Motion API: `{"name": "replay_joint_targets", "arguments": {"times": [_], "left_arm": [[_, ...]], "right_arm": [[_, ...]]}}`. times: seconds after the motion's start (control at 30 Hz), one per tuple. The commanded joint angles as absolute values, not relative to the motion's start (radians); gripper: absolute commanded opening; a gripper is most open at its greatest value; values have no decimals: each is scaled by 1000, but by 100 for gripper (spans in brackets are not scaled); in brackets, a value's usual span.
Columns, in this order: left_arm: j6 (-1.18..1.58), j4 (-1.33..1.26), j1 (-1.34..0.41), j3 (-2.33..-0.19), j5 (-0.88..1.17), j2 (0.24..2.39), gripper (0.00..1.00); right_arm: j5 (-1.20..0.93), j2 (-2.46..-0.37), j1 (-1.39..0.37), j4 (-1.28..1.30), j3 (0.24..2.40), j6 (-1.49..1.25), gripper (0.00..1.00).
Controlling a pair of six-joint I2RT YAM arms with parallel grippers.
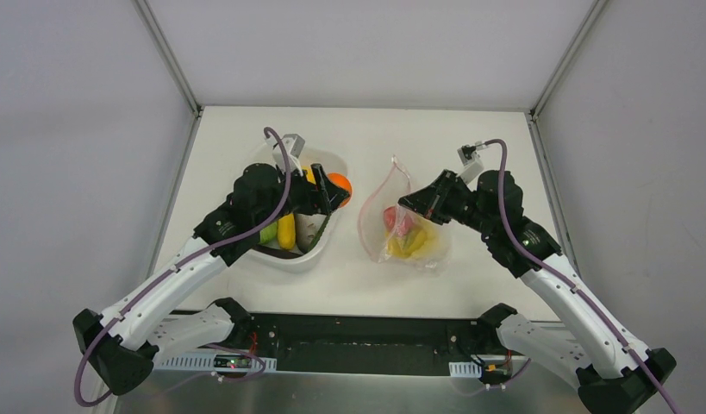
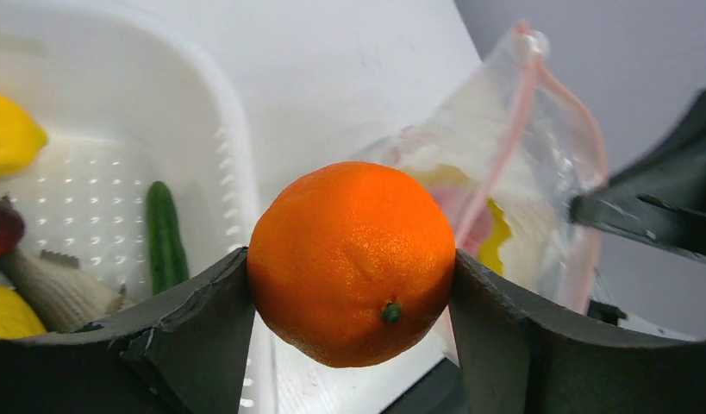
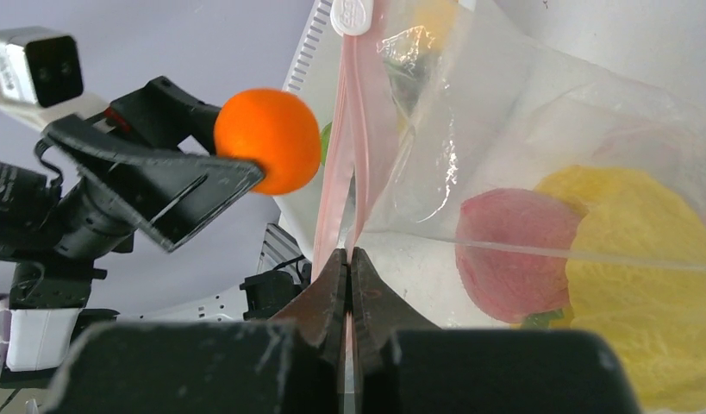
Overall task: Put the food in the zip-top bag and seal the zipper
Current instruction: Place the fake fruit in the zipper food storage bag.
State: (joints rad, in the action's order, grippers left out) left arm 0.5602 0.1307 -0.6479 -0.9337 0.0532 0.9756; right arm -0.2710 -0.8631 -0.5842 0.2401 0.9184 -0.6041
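My left gripper [image 1: 335, 191] is shut on an orange toy fruit [image 2: 353, 260], held above the right rim of the white tub [image 1: 289, 255]; the fruit also shows in the top view [image 1: 340, 185] and the right wrist view [image 3: 270, 140]. The clear zip-top bag [image 1: 401, 226] lies right of the tub with its mouth open, holding a pink-red fruit [image 3: 515, 252] and yellow food [image 3: 642, 276]. My right gripper [image 3: 349, 259] is shut on the bag's pink zipper strip [image 3: 359, 147], lifting that edge. Yellow [image 2: 9, 134], green [image 2: 165, 235] and dark purple [image 2: 0, 226] food remains in the tub.
The white zipper slider [image 3: 356, 15] sits at the far end of the strip. A pale cream toy [image 2: 60, 289] lies in the tub. The enclosure's grey walls stand left and right of the white table [image 1: 366, 129].
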Motion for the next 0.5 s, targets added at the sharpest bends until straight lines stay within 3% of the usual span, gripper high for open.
{"name": "replay_joint_targets", "arguments": {"times": [0.0,0.47], "left_arm": [[531,135,-702,-989,121,929,43],[502,52,-891,-1058,135,1041,44]], "right_arm": [[-247,-859,-580,195,917,-622,0],[-280,-861,-580,176,917,-641,0]]}}
